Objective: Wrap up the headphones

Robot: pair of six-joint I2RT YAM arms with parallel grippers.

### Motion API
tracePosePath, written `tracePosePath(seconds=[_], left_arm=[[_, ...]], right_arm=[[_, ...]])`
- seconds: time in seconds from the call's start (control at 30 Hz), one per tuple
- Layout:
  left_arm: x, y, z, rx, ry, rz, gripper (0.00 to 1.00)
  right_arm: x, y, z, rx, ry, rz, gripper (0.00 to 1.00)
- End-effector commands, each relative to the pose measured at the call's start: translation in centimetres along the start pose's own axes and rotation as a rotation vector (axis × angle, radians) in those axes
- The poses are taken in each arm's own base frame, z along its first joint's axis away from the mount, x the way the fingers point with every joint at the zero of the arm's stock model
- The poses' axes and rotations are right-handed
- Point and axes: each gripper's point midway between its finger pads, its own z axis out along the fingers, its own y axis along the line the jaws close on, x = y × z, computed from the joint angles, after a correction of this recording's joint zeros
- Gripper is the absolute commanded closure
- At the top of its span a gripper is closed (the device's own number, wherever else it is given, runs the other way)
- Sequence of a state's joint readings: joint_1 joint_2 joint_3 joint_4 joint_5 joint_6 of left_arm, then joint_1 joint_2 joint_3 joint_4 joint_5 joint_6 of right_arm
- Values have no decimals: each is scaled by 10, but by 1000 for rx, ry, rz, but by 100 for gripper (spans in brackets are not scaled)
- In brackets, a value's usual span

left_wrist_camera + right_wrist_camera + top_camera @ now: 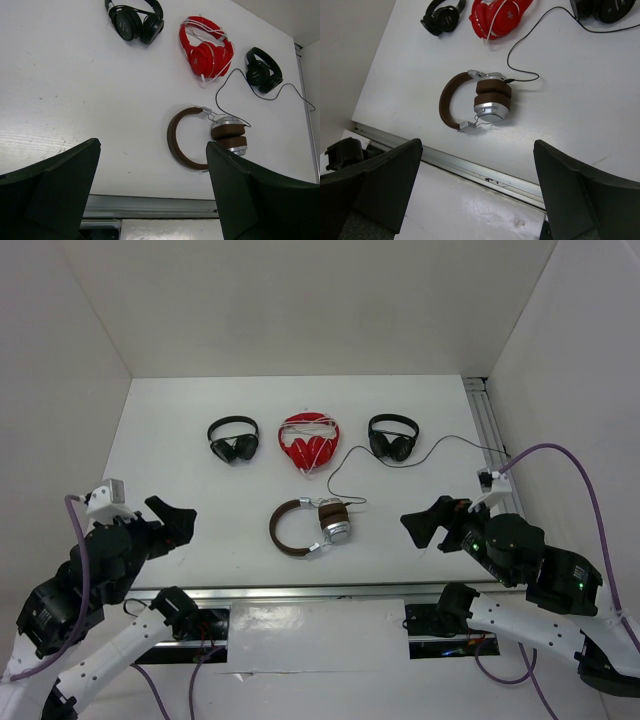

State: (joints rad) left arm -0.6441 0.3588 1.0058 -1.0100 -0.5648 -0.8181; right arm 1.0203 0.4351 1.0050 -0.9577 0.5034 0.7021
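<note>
The headphones (310, 527), with brown headband, brown pads and silver cups, lie flat near the table's front middle; they also show in the left wrist view (210, 139) and the right wrist view (477, 100). Their thin dark cable (352, 462) loops back toward the right rear. My left gripper (175, 520) is open and empty, left of the headphones, above the front edge. My right gripper (425, 525) is open and empty, right of them. Both are apart from the headphones.
At the back stand a small black pair (233, 440) on the left, a red pair with white cord (309, 443) in the middle, and another black pair (392, 437) on the right. A metal rail (300, 592) runs along the front edge, another (490, 430) on the right.
</note>
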Motion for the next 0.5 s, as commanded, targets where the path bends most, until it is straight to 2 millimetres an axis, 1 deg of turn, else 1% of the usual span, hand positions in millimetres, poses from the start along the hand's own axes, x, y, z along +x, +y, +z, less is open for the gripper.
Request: tracePosePath(seconds=[0.0,0.07,0.1,0.13,0.17,0.23,0.27,0.3,0.33,0.4,0.43,0.47], left_arm=[[-8,-3,-2,24,-44,-34,0],[-6,-2,-2,32,-39,-16,0],[-7,-6,-2,47,-41,-22,0],[-7,-5,-2,47,-41,-13,0],[-7,-9,-1,55,-36,-14,0],[-3,-13,6,47,-9,23,0],[0,-19,9,59,12,28,0],[4,-21,13,54,34,52,0],[12,-24,21,37,77,91,0],[16,-38,26,72,124,119,0],[19,-45,32,65,161,135,0],[28,-53,34,84,212,124,0]], right_arm=[[4,5,1,-32,20,-34,1],[1,6,0,-43,7,-36,1],[4,5,1,-38,13,-40,1],[4,5,1,-38,13,-40,1],[3,6,2,-43,7,-36,1],[5,8,3,-52,14,-36,1],[6,8,5,-46,20,-49,1],[6,11,5,-61,19,-45,1],[6,11,7,-63,17,-54,1],[10,12,11,-49,36,-62,1],[10,12,11,-49,36,-62,1],[13,13,13,-53,50,-66,1]])
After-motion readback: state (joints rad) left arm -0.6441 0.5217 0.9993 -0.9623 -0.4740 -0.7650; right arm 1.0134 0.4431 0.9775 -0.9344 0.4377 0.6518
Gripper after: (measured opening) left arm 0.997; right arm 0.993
